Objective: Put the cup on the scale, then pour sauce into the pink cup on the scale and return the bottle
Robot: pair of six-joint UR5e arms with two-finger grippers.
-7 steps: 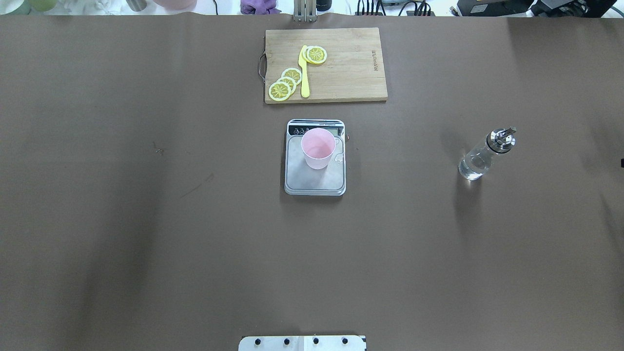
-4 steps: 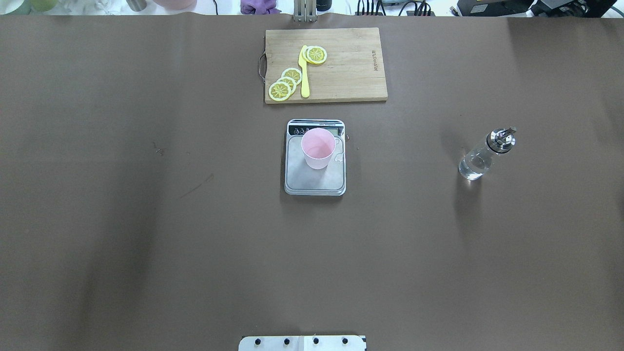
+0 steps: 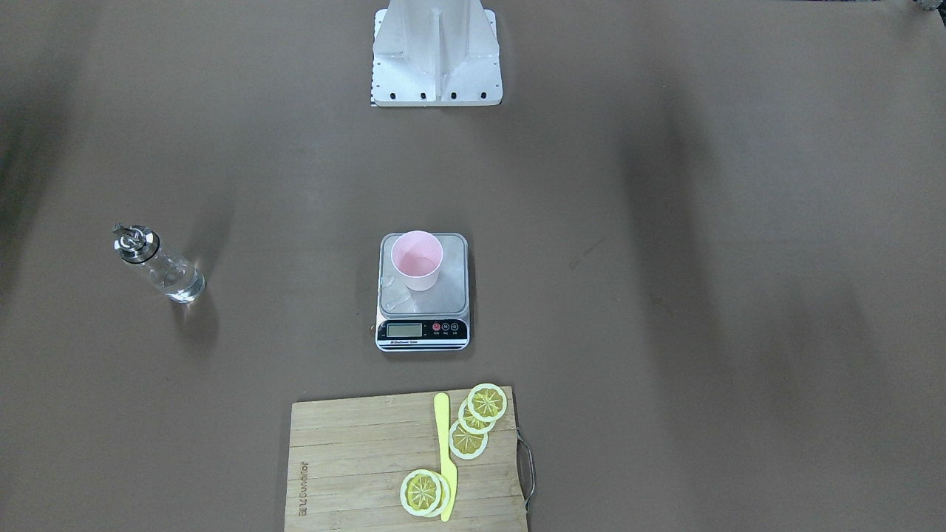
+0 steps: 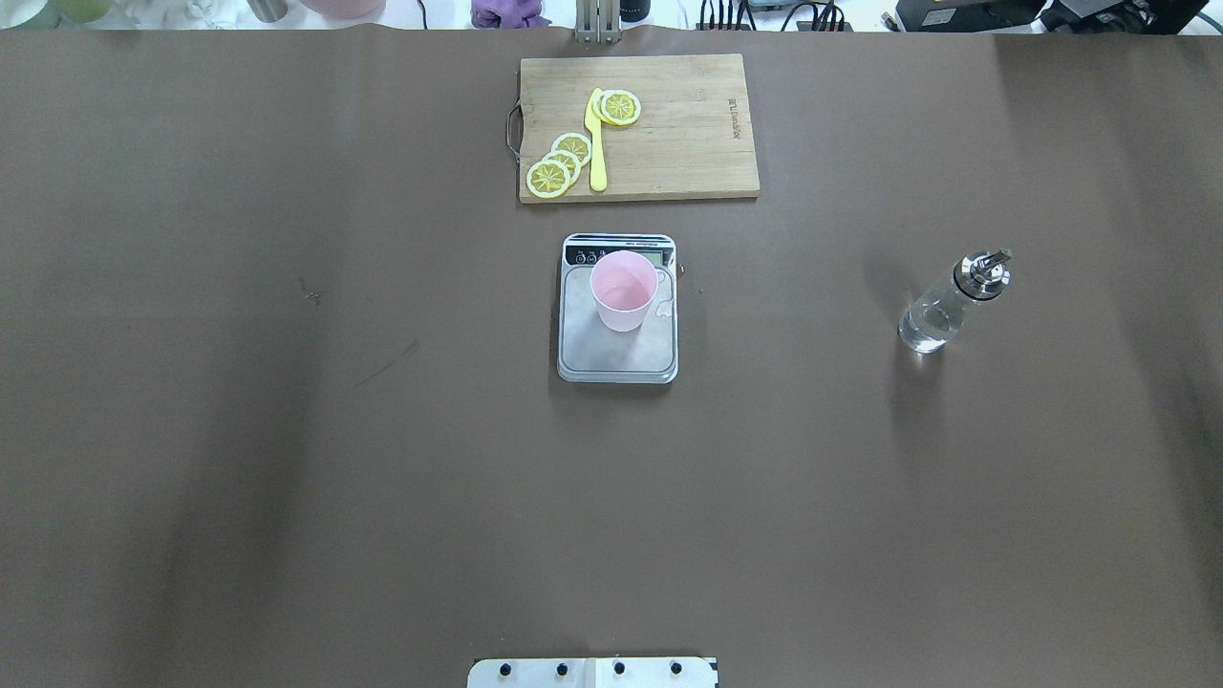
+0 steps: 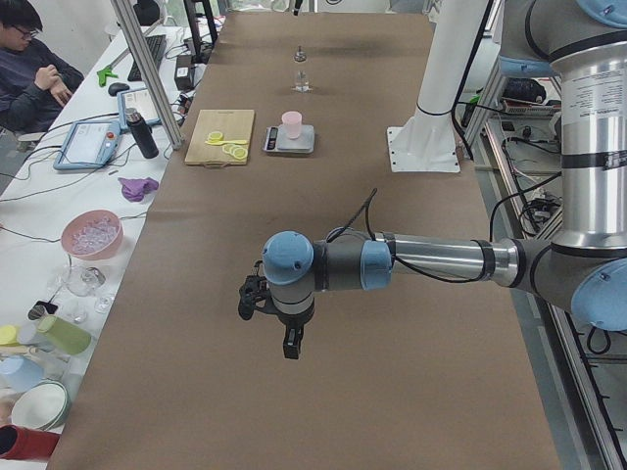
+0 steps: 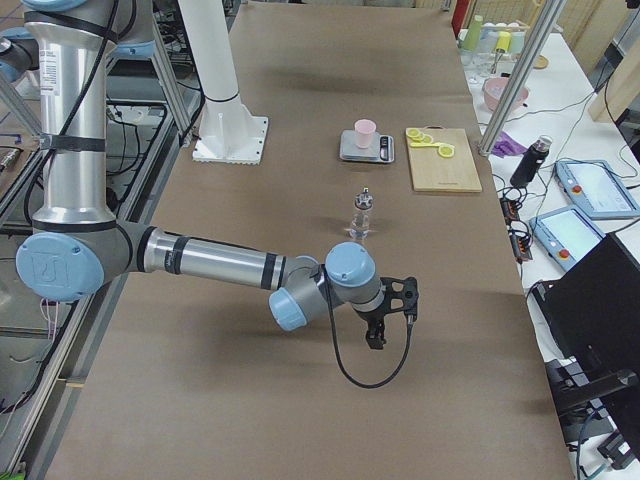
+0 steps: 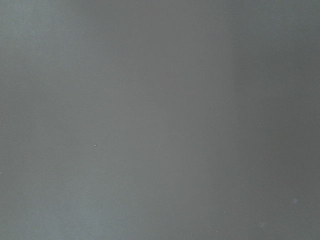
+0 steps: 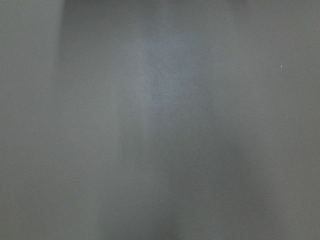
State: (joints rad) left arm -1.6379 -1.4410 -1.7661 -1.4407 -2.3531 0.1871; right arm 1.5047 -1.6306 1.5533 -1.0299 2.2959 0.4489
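Observation:
The pale pink cup [image 4: 623, 291] stands upright on the silver scale [image 4: 617, 363] at the table's middle; it also shows in the front view [image 3: 417, 260]. The clear glass bottle [image 4: 941, 311] with a metal spout stands upright far to the right, alone, with clear liquid in its lower part. Neither gripper shows in the overhead or front view. The left gripper [image 5: 291, 345] hangs over bare table at the left end, far from the scale. The right gripper [image 6: 376, 335] hangs over bare table just beyond the bottle [image 6: 361, 215]. I cannot tell whether either is open or shut.
A wooden cutting board [image 4: 688, 143] with lemon slices [image 4: 559, 164] and a yellow knife [image 4: 596, 143] lies beyond the scale. The robot's white base [image 3: 436, 52] stands at the near edge. Both wrist views show only blurred table surface.
A small dark piece at the right edge of the overhead view has left the frame. The cup, scale and bottle have not moved.

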